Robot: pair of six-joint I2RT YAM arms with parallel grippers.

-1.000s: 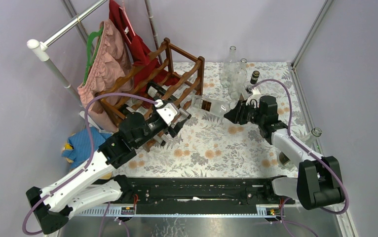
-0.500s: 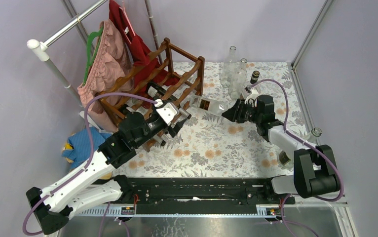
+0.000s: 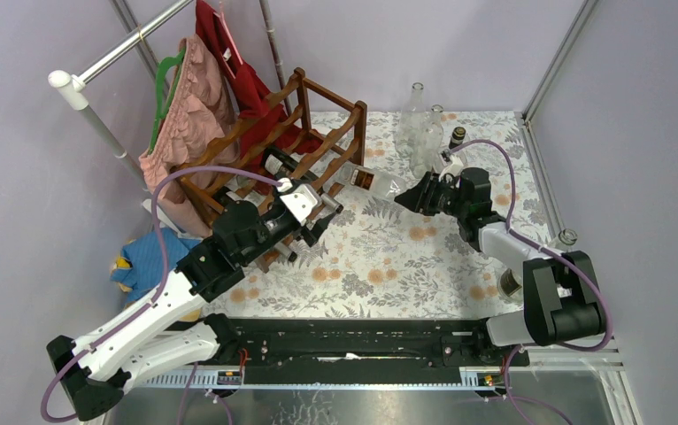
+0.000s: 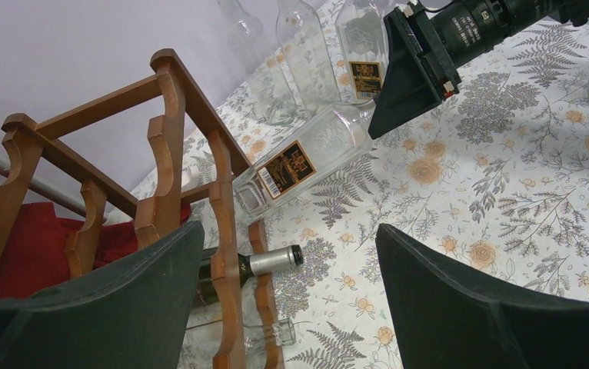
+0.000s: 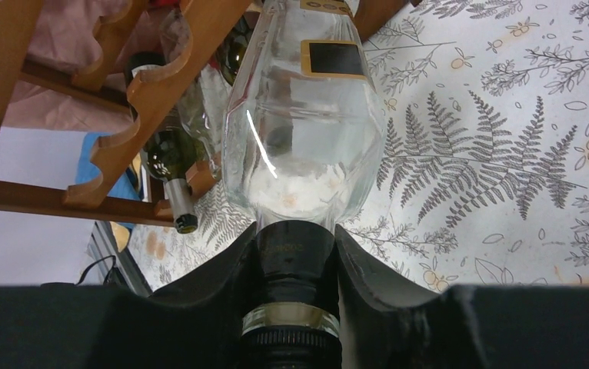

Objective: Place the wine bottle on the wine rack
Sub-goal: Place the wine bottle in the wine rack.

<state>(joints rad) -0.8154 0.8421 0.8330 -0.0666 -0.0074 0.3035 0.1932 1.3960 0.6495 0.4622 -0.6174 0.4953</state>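
Note:
The wine bottle (image 3: 373, 181) is clear glass with a black label and lies nearly level. My right gripper (image 3: 411, 197) is shut on its black capped neck (image 5: 295, 254). Its base reaches the front rail of the dark wooden wine rack (image 3: 300, 133). The left wrist view shows the bottle (image 4: 307, 157) slanting down toward the rack (image 4: 168, 146). The right wrist view shows the bottle body (image 5: 303, 131) beside the scalloped rail (image 5: 161, 84). My left gripper (image 3: 318, 217) is open and empty at the rack's near corner, and its gap (image 4: 290, 231) frames the tablecloth.
A dark wine bottle (image 4: 272, 260) lies in the rack's lowest tier. Several clear bottles (image 3: 419, 128), one with a black cap (image 3: 456, 137), stand at the back. Another bottle (image 3: 566, 237) stands at the right edge. Clothes (image 3: 194, 97) hang behind the rack.
My right gripper has carried the clear bottle slightly left and back, keeping its base at the rack. The left arm has not moved.

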